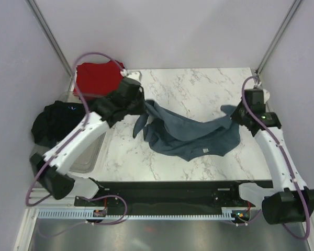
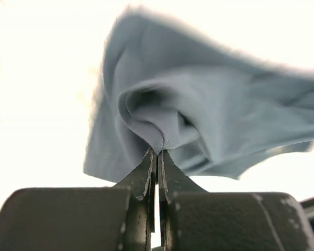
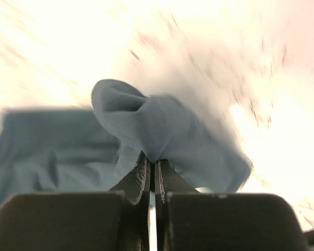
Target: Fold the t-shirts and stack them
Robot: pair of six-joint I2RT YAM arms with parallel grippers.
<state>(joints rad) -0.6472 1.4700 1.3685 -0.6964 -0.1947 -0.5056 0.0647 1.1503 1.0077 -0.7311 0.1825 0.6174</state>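
The slate blue-grey t-shirt (image 1: 191, 136) hangs stretched between both grippers above the marble table, sagging in the middle with its lower part on the table. My left gripper (image 1: 144, 106) is shut on its left end; in the left wrist view the cloth (image 2: 199, 120) bunches at the fingertips (image 2: 158, 152). My right gripper (image 1: 232, 116) is shut on its right end, and the cloth (image 3: 162, 125) also shows in the right wrist view at the fingertips (image 3: 153, 161). The red t-shirt (image 1: 97, 77) lies at the back left. The black t-shirt (image 1: 55, 123) lies crumpled at the left.
A clear grey plastic tray (image 1: 89, 154) sits at the table's left side under my left arm. The marble table (image 1: 199, 83) ends at a dark front rail (image 1: 167, 191). Grey walls close in on both sides.
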